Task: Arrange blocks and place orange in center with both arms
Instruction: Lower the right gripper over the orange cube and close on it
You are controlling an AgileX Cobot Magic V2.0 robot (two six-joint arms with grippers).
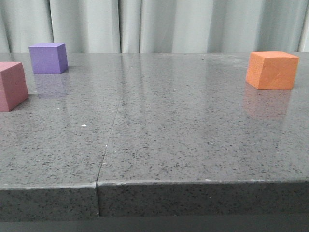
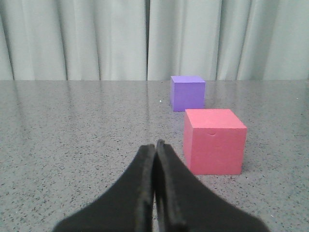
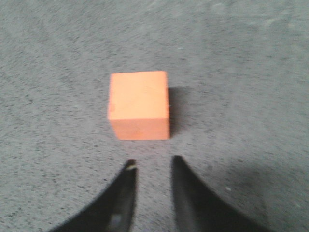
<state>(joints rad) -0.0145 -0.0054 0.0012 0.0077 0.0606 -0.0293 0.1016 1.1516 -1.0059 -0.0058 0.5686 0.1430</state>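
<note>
**Three cubes apart on the grey stone table**

Front view: the speckled grey table (image 1: pixel 159 145), backed by a pale curtain (image 1: pixel 169 24), carries the purple cube (image 1: pixel 48 58) far left, the pink cube (image 1: pixel 11 85) just nearer at the left edge, and the orange cube (image 1: pixel 272 70) well apart at far right. Nothing lies between them; neither arm shows.

Left wrist view: the left gripper (image 2: pixel 155 145) has its prongs pressed together, holding nothing, near the pink cube (image 2: pixel 213 140), purple (image 2: pixel 188 92) beyond.

Right wrist view: the right gripper (image 3: pixel 152 165) stands narrowly parted above the table, the matte, blurred orange cube (image 3: pixel 139 104) just ahead, untouched.
</note>
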